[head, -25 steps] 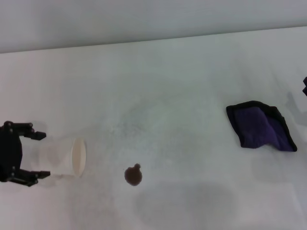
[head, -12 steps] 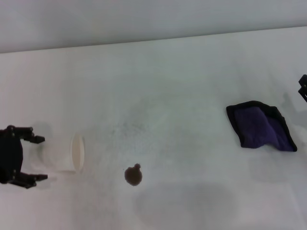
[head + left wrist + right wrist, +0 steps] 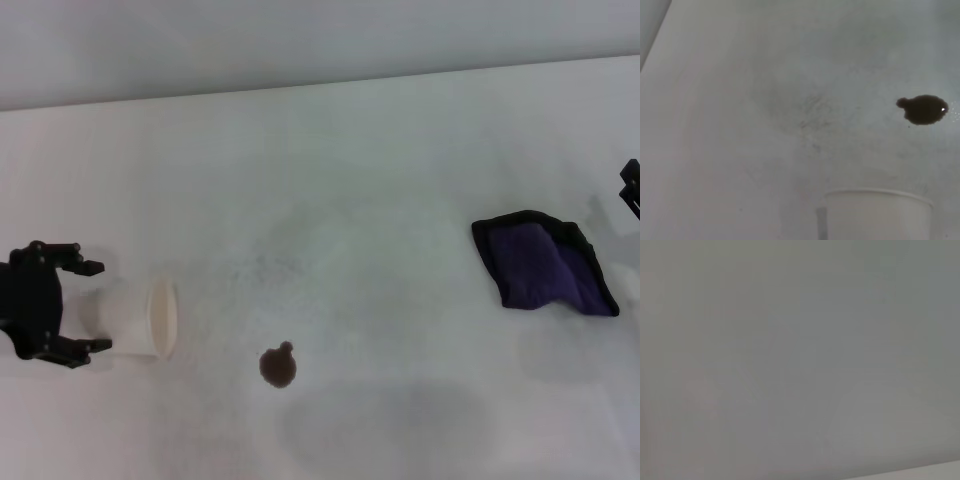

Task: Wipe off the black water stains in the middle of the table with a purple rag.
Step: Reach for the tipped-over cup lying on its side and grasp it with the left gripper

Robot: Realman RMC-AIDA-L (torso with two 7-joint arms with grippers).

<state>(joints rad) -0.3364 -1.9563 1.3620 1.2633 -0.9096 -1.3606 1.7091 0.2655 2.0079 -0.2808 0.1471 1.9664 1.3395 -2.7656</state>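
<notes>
The stain (image 3: 278,367) serves as the landmark, a small dark blot on the white table (image 3: 330,170). Far to its left, the left gripper (image 3: 88,307) has its fingers spread on either side of a white cup (image 3: 140,319) lying on its side, mouth turned toward the stain; whether they press the cup I cannot tell. The cup lying tipped that way suggests it is where the liquid came from. Well to the stain's right lies the rag (image 3: 545,263), crumpled and untouched. Further right, at the edge, the right gripper (image 3: 630,185) barely shows, probably placed to take the rag; its fingers cannot be told.
</notes>
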